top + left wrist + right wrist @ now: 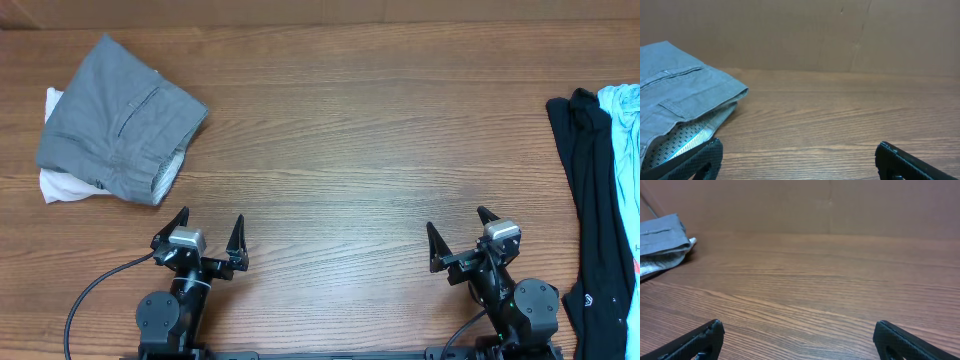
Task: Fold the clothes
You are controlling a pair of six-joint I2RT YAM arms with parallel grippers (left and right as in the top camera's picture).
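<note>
Lying at the far left of the table (350, 130), the grey shorts (120, 115) look already folded into a compact bundle on a white garment (55, 185). The left gripper (210, 222) is near them, wide open and empty. The right gripper (457, 225) is also wide open, holding nothing. At the right edge, 2 pieces seem still unfolded: a black garment (590, 200) and a light blue garment (625, 130).

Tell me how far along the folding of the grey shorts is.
Done, it seems: the grey shorts lie folded in a compact bundle atop white shorts, far left. In hand: nothing; the left claw and right claw stand open and empty. Left: likely nothing for these, though a black garment and light blue garment lie bunched at the right edge.
</note>
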